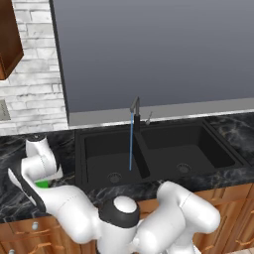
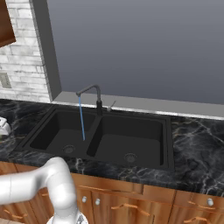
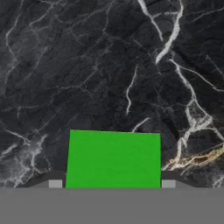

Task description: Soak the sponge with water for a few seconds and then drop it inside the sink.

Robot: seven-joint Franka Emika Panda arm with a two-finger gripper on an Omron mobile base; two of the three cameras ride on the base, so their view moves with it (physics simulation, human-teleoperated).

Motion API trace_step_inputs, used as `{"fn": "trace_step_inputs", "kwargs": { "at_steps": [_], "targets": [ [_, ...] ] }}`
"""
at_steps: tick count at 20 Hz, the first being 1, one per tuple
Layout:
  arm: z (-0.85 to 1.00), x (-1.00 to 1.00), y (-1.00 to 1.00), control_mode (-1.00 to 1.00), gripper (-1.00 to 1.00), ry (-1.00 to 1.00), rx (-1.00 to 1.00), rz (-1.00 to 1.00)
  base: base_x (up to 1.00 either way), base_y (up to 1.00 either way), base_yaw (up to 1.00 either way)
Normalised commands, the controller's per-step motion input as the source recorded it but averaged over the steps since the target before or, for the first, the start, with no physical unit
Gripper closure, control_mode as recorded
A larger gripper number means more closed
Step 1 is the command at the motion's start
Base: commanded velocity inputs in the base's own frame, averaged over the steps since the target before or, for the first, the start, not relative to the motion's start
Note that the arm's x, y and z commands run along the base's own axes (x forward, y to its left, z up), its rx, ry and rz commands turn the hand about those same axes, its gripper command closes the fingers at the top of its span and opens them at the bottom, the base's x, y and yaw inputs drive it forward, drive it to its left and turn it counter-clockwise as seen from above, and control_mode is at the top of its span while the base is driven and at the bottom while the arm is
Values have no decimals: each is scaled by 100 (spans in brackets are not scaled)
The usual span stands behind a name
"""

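Observation:
The green sponge lies flat on the black marble counter, left of the sink, and shows as a green patch under my white hand. My gripper is shut on the sponge, one dark fingertip pressed against each side. Water falls in a thin blue stream from the dark faucet into the left basin. The right base view has the same stream near the sink's divider.
The marble counter runs along both sides of the sink, with wooden cabinet fronts below. A grey window panel and its ledge stand behind the faucet. A brick wall and a wooden upper cabinet lie to the left.

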Motion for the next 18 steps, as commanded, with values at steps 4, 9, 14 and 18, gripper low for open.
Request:
{"fn": "trace_step_inputs", "kwargs": {
  "at_steps": [4, 9, 14, 18],
  "targets": [
    [45, 30, 0, -100, 100, 0, 0, 0, 0, 0, 0],
    [37, 47, -24, -100, 100, 0, 0, 0, 0, 0, 0],
    [55, 56, -48, -100, 100, 0, 0, 3, 0, 0, 0],
    [64, 44, -61, -100, 100, 0, 0, 5, 0, 0, 0]
  ]
}}
